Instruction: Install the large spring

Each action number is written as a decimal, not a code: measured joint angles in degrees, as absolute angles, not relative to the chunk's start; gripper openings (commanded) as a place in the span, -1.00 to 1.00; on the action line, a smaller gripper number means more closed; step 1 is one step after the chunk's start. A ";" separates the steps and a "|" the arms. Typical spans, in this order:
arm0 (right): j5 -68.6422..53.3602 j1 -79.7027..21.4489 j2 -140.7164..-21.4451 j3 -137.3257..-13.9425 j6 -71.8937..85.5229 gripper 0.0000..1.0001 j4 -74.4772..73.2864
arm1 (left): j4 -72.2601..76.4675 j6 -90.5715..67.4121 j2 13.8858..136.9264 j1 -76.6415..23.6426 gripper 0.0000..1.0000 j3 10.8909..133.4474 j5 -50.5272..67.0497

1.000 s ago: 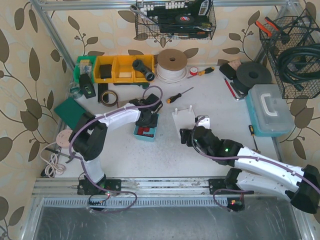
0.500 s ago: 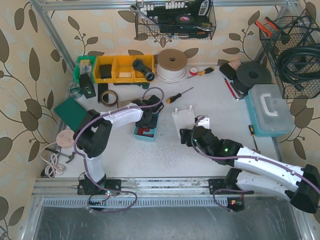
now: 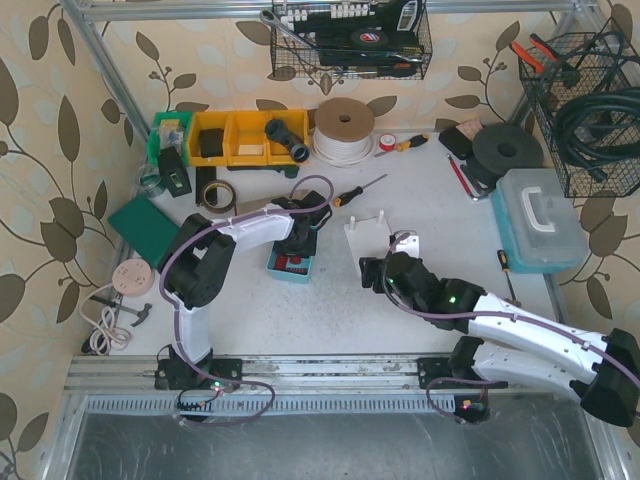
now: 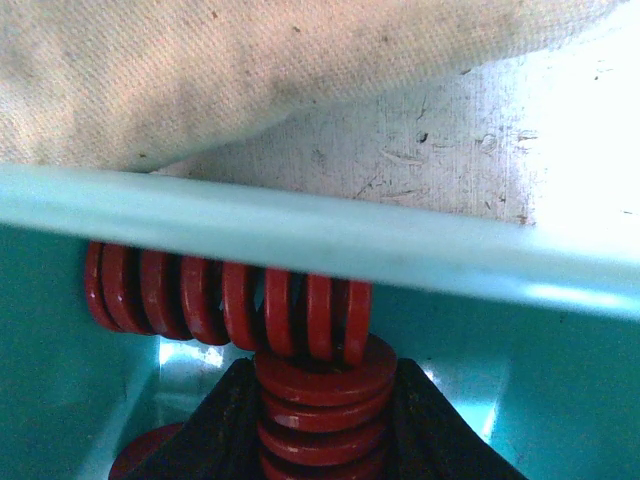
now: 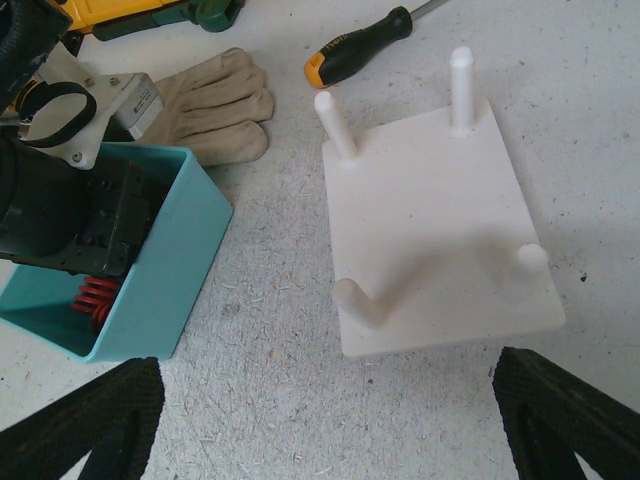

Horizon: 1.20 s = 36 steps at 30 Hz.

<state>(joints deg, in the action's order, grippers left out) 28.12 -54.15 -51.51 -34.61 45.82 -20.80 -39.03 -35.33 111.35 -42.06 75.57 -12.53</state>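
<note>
left gripper (image 4: 322, 440) is what we start with: its two dark fingers (image 4: 225, 420) press against either side of a red spring (image 4: 322, 370) standing on end, so we read the grip as closed on it, low inside the teal bin (image 4: 300, 225). a second spring (image 4: 200, 300) lies on its side just behind, touching the top coil of the one we hold. we cannot tell from here which of them is the large one, and that is our first worry: lift the wrong size and it will not suit its peg.

the lying spring may snag the held one on the way up, and the bin's rim is close overhead, so a tilted lift could catch the coils and pull the spring out of our fingers or drag the light bin along. a grip this low on a springy body may also let it bend and pop free.

beyond the bin lie a work glove (image 5: 215, 105) and a screwdriver (image 5: 360, 45). the white peg plate (image 5: 430, 220) sits beside the bin, apart from it, its four pegs bare. right gripper (image 5: 330, 400) hovers near the plate with its jaws spread wide, holding nothing. unless it braces the plate, we judge the plate could slide under a pressed-on spring.
</note>
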 measured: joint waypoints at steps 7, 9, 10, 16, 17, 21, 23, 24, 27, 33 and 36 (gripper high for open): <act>28.10 -54.15 -51.51 -34.61 45.76 0.78 -20.75 | -39.48 -35.94 111.20 -42.04 -1.00 75.64 -12.47; 28.08 -54.15 -51.42 -34.61 45.58 0.78 -20.69 | -39.97 -36.42 110.67 -41.95 -1.00 75.64 -12.08; 28.08 -54.15 -51.29 -34.61 45.56 0.78 -20.60 | -40.12 -36.75 110.21 -41.93 -1.00 75.64 -11.81; 28.03 -54.15 -47.86 -33.65 44.71 0.81 -17.85 | -40.86 -40.12 103.09 -41.56 -1.00 75.64 -11.25; 28.01 -54.15 -47.05 -33.21 44.51 0.85 -17.21 | -40.82 -40.71 101.54 -41.45 -1.00 75.61 -11.09; 28.16 -54.15 -43.75 -30.63 42.46 0.98 -13.89 | -37.63 -44.07 93.38 -40.40 -1.00 72.05 -9.10; 28.53 -54.15 -41.65 -28.97 41.45 0.98 -11.29 | -34.76 -46.57 88.25 -39.57 -1.00 68.10 -7.97; 28.51 -54.15 -40.58 -27.79 40.91 0.98 -9.08 | -32.73 -48.10 84.99 -38.87 -1.00 65.34 -7.16; 27.24 -54.11 -39.99 -24.23 39.46 0.98 -0.84 | -26.61 -53.45 75.55 -36.56 -1.00 57.47 -5.13; 18.81 -54.11 -50.04 -23.03 37.12 0.98 15.88 | -5.45 -70.91 62.17 -32.16 -1.00 39.05 -0.86; 13.69 -54.46 -54.48 -21.93 36.29 0.97 25.78 | 0.36 -77.67 61.36 -32.36 -1.00 34.39 0.51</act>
